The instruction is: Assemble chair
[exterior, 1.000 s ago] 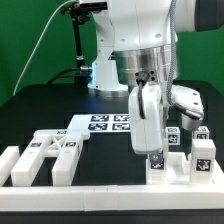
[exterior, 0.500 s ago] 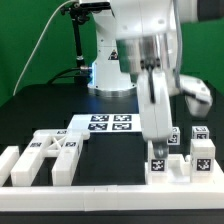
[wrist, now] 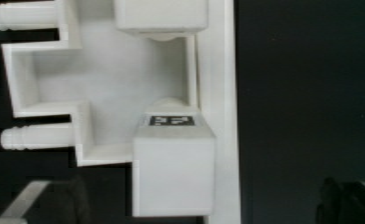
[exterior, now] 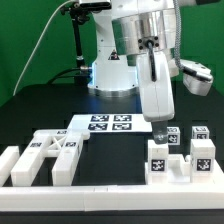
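A notched white chair piece [exterior: 168, 160] with a tag on its front stands against the front rail at the exterior view's right, next to a taller tagged block [exterior: 203, 150]. My gripper [exterior: 160, 132] hangs just above that piece, open and apart from it. In the wrist view the same piece [wrist: 117, 90] shows two round pegs [wrist: 10, 136] on one side and a tag [wrist: 174, 120] on a block. My gripper [wrist: 188, 214] straddles that block, with its dark fingers [wrist: 30, 204] wide apart at the picture's edge and nothing held.
More white chair pieces [exterior: 45, 155] with tags lie at the exterior view's left. The marker board [exterior: 108, 123] lies flat behind them in the middle. A low white rail [exterior: 110, 187] runs along the front. The arm's base [exterior: 112, 75] stands at the back.
The gripper has opened and let go of the notched piece. It then rose, leaving the piece standing by the rail.
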`<control>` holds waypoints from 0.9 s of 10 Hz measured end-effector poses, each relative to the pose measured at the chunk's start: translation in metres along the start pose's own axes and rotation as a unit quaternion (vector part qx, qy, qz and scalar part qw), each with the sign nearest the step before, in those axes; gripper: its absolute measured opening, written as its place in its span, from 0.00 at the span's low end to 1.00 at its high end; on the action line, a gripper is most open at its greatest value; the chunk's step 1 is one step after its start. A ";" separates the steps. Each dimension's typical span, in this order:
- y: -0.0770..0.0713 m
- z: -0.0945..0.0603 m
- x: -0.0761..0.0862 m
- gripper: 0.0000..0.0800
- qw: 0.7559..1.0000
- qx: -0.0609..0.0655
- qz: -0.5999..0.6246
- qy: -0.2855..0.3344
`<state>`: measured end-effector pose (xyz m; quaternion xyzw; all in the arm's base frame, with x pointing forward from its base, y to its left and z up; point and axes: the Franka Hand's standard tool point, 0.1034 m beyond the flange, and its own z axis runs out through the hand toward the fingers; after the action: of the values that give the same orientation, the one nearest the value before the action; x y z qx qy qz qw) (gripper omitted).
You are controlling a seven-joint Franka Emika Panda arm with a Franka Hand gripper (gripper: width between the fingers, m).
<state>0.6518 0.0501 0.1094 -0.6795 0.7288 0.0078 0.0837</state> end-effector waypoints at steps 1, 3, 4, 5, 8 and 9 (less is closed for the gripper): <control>0.000 0.000 0.000 0.81 1.000 0.000 -0.008 0.000; 0.001 -0.007 0.000 0.81 0.996 0.002 -0.084 -0.001; 0.002 -0.010 0.001 0.81 0.992 0.011 -0.128 0.001; 0.006 -0.011 0.003 0.81 0.980 0.015 -0.199 0.006; 0.007 -0.024 0.000 0.81 0.950 0.030 -0.310 0.021; 0.008 -0.023 -0.003 0.81 0.946 0.046 -0.319 0.033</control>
<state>0.6416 0.0511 0.1313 -0.8716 0.4763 -0.0748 0.0891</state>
